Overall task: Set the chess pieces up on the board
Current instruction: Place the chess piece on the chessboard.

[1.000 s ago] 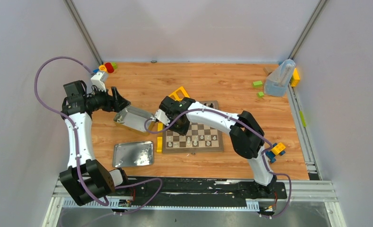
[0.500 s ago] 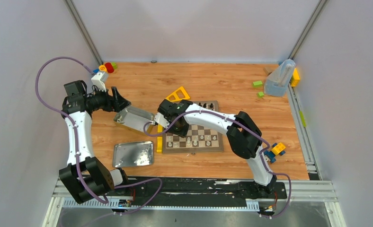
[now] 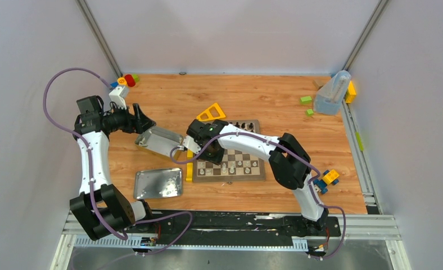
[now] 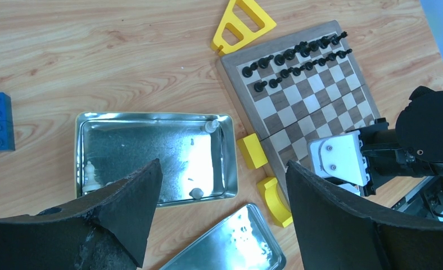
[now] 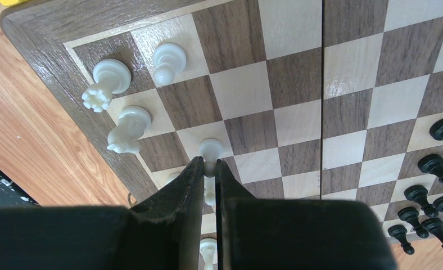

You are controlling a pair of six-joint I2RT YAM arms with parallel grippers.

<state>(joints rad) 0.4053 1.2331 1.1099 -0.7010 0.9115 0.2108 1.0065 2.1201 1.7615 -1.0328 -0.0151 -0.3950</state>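
Right arm has barely moved; right gripper (image 5: 208,169) is pinched on a white pawn (image 5: 210,147).
Pawn sits upright, in line with the jaws, over the board's (image 5: 298,107) near-left squares. Left gripper (image 4: 222,169), spread wide and empty, hovers above the tin (image 4: 152,117). No legible writing.

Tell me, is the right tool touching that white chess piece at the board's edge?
Touching. The right wrist view shows the right tool shut on the white pawn, pinching it from both sides.

Tin (image 4: 140,143): open, flat on wooden table (image 3: 264,95).
Second tin (image 3: 158,183): just beside first.
Yellow triangle block (image 3: 211,112): lying flat.
Green blocks (image 3: 306,100): far right.
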